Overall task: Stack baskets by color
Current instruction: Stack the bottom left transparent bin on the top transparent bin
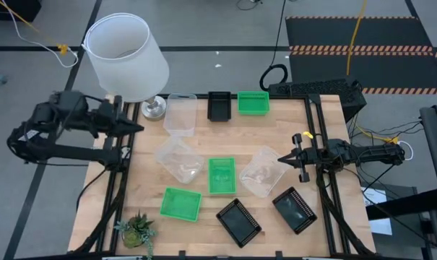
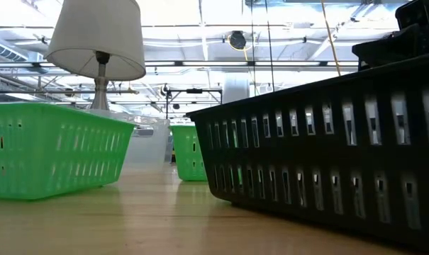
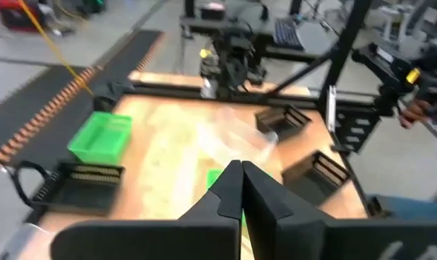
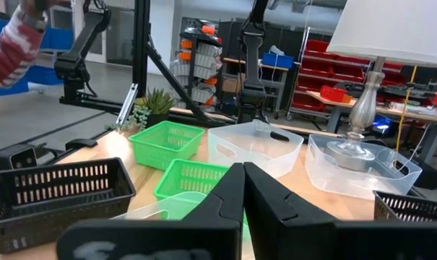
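Observation:
Three green baskets [image 1: 180, 204] [image 1: 221, 175] [image 1: 253, 102], three black baskets [image 1: 238, 222] [image 1: 295, 209] [image 1: 219, 105] and three clear baskets [image 1: 180, 113] [image 1: 178, 159] [image 1: 262, 171] stand apart on their bottoms on the wooden table [image 1: 290, 123]; none is stacked. My left gripper [image 1: 136, 128] is shut and empty, raised over the table's left edge; its wrist view shows the fingertips [image 3: 240, 173] closed. My right gripper [image 1: 282, 158] is shut and empty at the table's right side, its tips [image 4: 241, 173] beside the rim of the right clear basket.
A lamp with a big white shade [image 1: 128, 58] stands at the far left corner, its metal base [image 1: 154, 108] beside a clear basket. A small potted plant [image 1: 137, 230] sits at the near left corner. A person's sleeve [image 4: 16, 40] shows beyond the table.

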Robot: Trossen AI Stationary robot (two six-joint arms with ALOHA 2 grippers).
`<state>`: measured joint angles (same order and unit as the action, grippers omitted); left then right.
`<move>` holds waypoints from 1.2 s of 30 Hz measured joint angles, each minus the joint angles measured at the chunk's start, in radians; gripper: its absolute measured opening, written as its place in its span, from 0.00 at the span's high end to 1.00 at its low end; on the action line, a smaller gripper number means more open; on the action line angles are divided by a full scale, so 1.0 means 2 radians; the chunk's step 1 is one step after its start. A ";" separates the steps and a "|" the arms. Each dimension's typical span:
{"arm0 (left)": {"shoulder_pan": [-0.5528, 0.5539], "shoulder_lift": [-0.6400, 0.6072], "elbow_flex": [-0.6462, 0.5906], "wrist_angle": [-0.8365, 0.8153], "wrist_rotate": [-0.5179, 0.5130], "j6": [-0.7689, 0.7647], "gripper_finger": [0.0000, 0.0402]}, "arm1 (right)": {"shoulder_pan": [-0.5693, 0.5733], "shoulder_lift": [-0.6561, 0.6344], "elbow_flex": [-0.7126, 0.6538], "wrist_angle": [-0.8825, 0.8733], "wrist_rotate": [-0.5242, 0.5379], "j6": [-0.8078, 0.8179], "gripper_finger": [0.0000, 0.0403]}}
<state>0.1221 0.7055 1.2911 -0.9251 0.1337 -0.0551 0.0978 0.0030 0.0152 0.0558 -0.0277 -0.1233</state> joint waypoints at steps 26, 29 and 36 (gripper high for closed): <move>-0.130 0.038 -0.215 0.270 -0.108 0.051 0.97 | 0.000 0.042 0.106 0.039 0.002 0.181 1.00; -0.130 0.038 -0.215 0.270 -0.111 0.052 0.95 | 0.000 0.078 0.164 -0.006 0.002 0.171 1.00; -0.130 0.040 -0.214 0.269 -0.111 0.047 0.95 | 0.000 0.178 0.297 -0.095 0.003 0.145 1.00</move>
<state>-0.1383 0.7856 0.8627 -0.3870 -0.0887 0.0386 0.0978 0.3582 0.6086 -0.1336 -0.0213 0.1660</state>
